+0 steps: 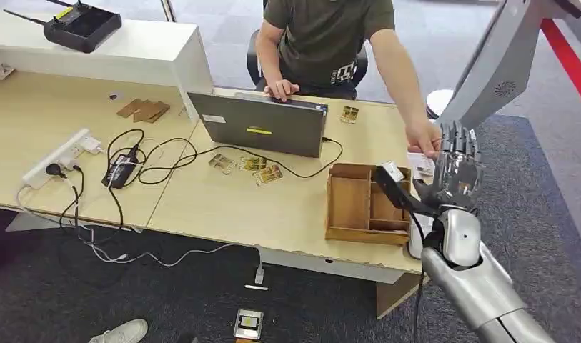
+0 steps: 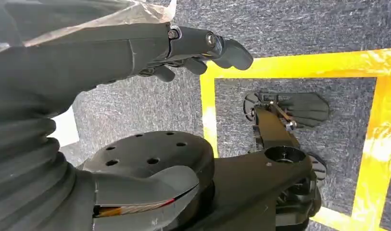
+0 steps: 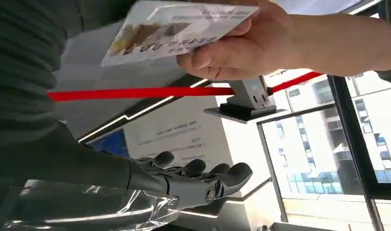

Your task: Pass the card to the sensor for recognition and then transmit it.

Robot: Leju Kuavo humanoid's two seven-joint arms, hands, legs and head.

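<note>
R hand (image 3: 183, 180) fingers (image 3: 232, 173) open, apart from person's card (image 3: 174, 29).

One grey laptop (image 1: 262, 123) at centre of frame. One compartmented wooden tray (image 1: 364, 204) lower right. One white power strip (image 1: 57, 156) left. Four gold-patterned cards loose on desk: three (image 1: 246, 166) below laptop, one (image 1: 349, 114) beside it.

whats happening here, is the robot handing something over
A seated person in a dark olive shirt holds a white printed plastic card at the right end of the light wooden desk, beside the raised right robot hand. That robot hand is open and holds nothing, so the card is in the person's hand. The left robot hand hangs down over grey carpet. More cards lie by the grey laptop, next to a brown wooden tray.
</note>
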